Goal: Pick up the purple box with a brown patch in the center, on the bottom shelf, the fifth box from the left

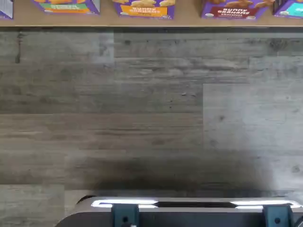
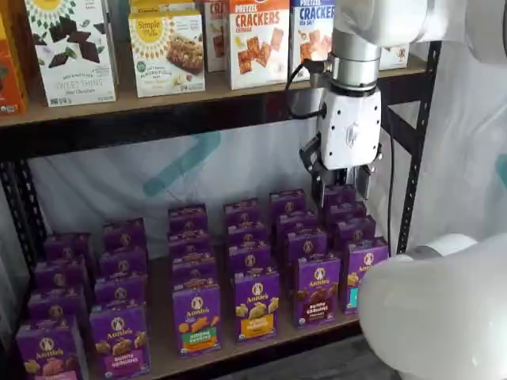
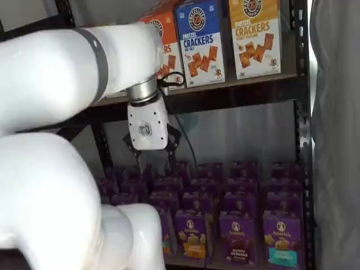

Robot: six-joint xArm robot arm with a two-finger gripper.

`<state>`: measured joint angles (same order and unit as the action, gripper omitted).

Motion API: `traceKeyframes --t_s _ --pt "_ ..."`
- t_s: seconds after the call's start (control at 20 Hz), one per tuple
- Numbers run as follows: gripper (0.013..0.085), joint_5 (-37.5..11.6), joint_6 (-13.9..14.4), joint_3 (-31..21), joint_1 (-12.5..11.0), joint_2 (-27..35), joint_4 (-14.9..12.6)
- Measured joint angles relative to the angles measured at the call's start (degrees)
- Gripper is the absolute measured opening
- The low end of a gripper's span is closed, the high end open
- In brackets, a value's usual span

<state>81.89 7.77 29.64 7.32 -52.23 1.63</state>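
The purple box [image 2: 318,289] with dark brown bunny snacks stands at the front of its row on the bottom shelf [image 2: 238,348], between a yellow-band carton [image 2: 256,305] and a teal-band carton [image 2: 360,273]. It also shows in a shelf view [image 3: 238,239] and in the wrist view [image 1: 235,9], on the tan board [image 1: 109,20]. My gripper [image 2: 341,187] hangs open and empty, above the floor in front of the shelf, with a gap between its black fingers. In a shelf view, my gripper [image 3: 153,163] is above and left of the box.
Several rows of purple cartons fill the bottom shelf. The upper shelf [image 2: 198,111] with cracker boxes is behind the gripper. A black rack post [image 2: 420,134] stands to the right. My white arm link [image 2: 436,317] fills the near right corner. Grey wood floor [image 1: 151,109] lies before the rack.
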Motion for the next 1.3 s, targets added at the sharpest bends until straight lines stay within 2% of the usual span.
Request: traceKeyframes --t_s 0.2,0.6,0.8,1.0,1.3 --pt "0.0850 -0.4 -0.7 -0.2 -0.5 -0.2 1.0" --pt "0.0850 -3.4 0.6 -1.6 0.5 0.8 -1.0" --pt "0.0850 -7.1 1.1 -3.6 0.8 1.7 -1.6" --pt "0.0850 -10.9 2.3 -5.6 1.3 3.8 -3.5" --pt "0.0850 -18.5 1.6 -8.9 0.1 7.7 -4.3"
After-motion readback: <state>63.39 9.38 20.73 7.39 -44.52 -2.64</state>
